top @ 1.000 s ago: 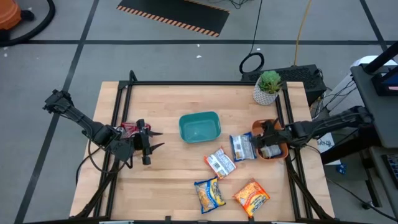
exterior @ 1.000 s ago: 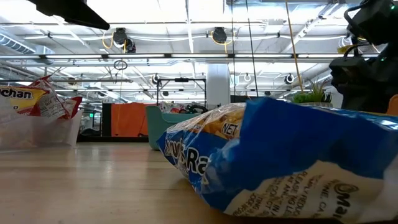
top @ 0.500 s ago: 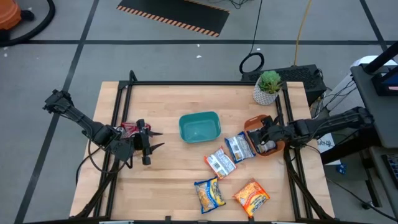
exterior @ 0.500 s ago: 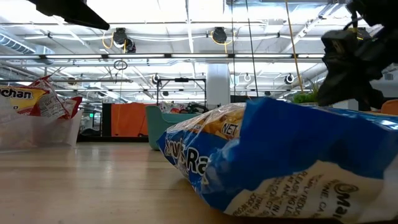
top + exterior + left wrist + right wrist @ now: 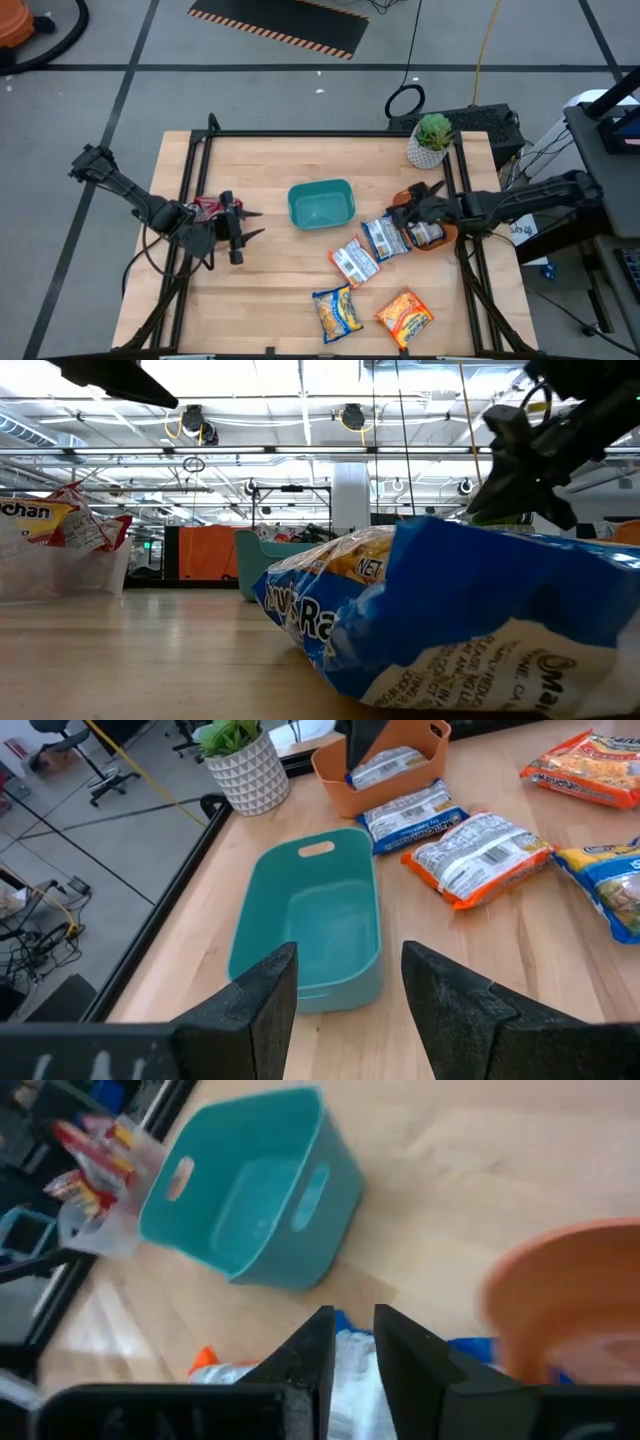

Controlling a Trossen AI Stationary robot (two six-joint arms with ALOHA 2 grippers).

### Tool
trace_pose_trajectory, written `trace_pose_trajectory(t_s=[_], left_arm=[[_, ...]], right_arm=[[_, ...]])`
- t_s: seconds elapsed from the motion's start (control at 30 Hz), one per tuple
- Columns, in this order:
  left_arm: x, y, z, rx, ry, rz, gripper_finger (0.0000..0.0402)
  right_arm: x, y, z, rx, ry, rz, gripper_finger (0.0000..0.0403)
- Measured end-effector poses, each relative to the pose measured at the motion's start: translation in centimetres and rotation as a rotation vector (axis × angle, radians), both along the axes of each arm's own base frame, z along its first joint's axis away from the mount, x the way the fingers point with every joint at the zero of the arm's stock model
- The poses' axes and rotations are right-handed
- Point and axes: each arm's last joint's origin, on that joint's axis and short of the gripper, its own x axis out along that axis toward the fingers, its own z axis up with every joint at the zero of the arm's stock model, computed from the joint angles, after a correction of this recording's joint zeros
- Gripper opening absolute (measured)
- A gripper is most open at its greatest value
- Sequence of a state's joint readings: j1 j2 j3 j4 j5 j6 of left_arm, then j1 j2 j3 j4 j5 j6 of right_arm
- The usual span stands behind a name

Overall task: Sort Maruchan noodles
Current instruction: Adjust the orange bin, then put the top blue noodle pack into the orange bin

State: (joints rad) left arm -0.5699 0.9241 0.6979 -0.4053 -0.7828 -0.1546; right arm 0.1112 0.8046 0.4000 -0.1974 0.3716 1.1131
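Both arms: right gripper (image 5: 398,213) has left the orange tray (image 5: 440,240), fingers narrowing; left gripper (image 5: 250,225) fingers apart.

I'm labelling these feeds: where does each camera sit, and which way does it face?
High view: overhead, straight down on the wooden table; shows both arms.
Low view: at tabletop height, behind a blue-and-yellow crinkly noodle packet; the right gripper hangs above.
Left wrist view: past the left gripper toward the teal rectangular plastic bin.
Right wrist view: past its near-closed fingers above a packet.
Both wrist views share the bin.
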Motion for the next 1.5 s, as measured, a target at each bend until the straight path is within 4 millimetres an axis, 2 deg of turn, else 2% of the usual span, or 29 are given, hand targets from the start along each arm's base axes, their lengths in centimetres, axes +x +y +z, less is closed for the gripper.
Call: trace_pose_trajectory(t_s=[0.1,0.27,0.47,0.67,1.0,1.1,1.2,1.37,1.5], left_arm=[[0.2,0.1,0.1,0.003,-0.011,0.005,0.0186],[0.5,0.4,0.3,0.016,-0.019,0.003,0.0186],[0.7,0.6,0.3,-0.001,-0.007,-0.027,0.0186],[0.7,0.6,0.3,-0.004,-0.004,-0.033,0.0186],[0.6,0.5,0.1,-0.015,0.017,-0.060,0.0186],[0.6,0.5,0.1,-0.024,0.018,-0.055,0.0186],[0.6,0.5,0.1,-0.030,0.018,-0.052,0.0186],[0.5,0.5,0.0,-0.033,0.022,-0.051,0.0186],[0.5,0.5,0.1,-0.046,0.017,-0.044,0.0186]], right_arm=[[1.3,-0.2,-0.3,0.031,0.026,0.041,0.0049],[4.0,-0.7,0.3,0.002,0.144,0.071,0.0007],[6.3,-1.1,0.4,-0.002,0.377,0.058,0.0001],[6.1,-1.8,-0.7,0.034,0.549,-0.009,0.0001],[3.2,-2.6,-0.9,0.033,0.798,-0.129,0.0000],[3.0,-2.5,-0.6,0.035,0.787,-0.114,0.0000],[3.3,-2.3,0.2,0.026,0.689,-0.073,0.0000],[4.9,-1.5,1.3,0.017,0.485,0.054,0.0006],[5.9,-0.7,1.1,0.026,0.430,0.136,0.0031]])
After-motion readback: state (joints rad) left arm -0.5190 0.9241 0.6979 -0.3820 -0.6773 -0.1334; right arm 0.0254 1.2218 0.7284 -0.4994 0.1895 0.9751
